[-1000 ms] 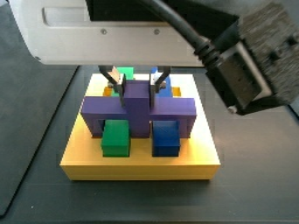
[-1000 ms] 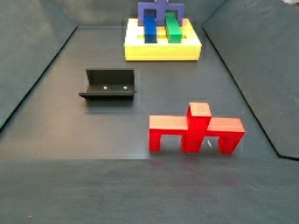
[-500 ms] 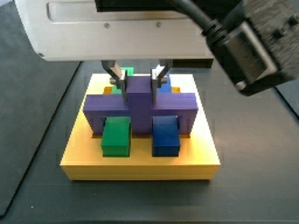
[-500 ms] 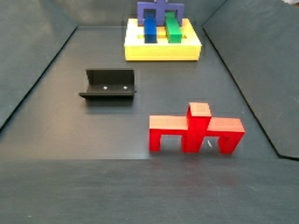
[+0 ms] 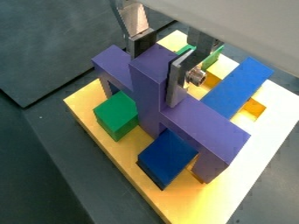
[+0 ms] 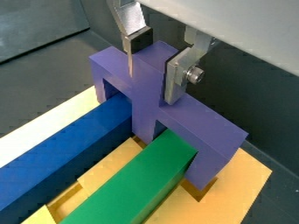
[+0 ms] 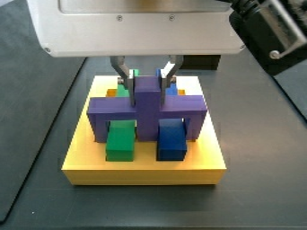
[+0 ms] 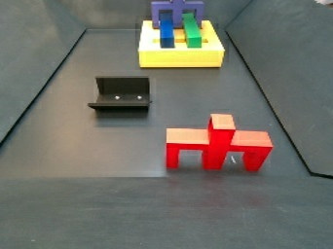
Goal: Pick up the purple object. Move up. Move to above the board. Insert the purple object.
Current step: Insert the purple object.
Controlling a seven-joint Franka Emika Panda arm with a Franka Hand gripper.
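The purple object [image 7: 144, 106] stands upright on the yellow board [image 7: 144, 166], its legs straddling a green bar [image 7: 118, 141] and a blue bar [image 7: 171, 141]. In both wrist views its raised stem [image 5: 152, 87] [image 6: 146, 87] sits between my gripper's two fingers. My gripper [image 7: 143, 76] hangs directly over the board and is closed: the fingers press against the stem's sides. From a far side view the purple object [image 8: 173, 12] shows on the board [image 8: 180, 56] at the back of the floor.
A red piece [image 8: 217, 144] of similar shape stands on the dark floor nearer the front. The black fixture [image 8: 120, 94] sits left of the middle. Dark walls ring the floor. The long blue bar [image 6: 59, 166] and the green bar [image 6: 128, 179] lie side by side across the board.
The arm has stayed at about the same height above the board and the fingers sit at about the same place on the stem. The purple object has stayed seated on the board.
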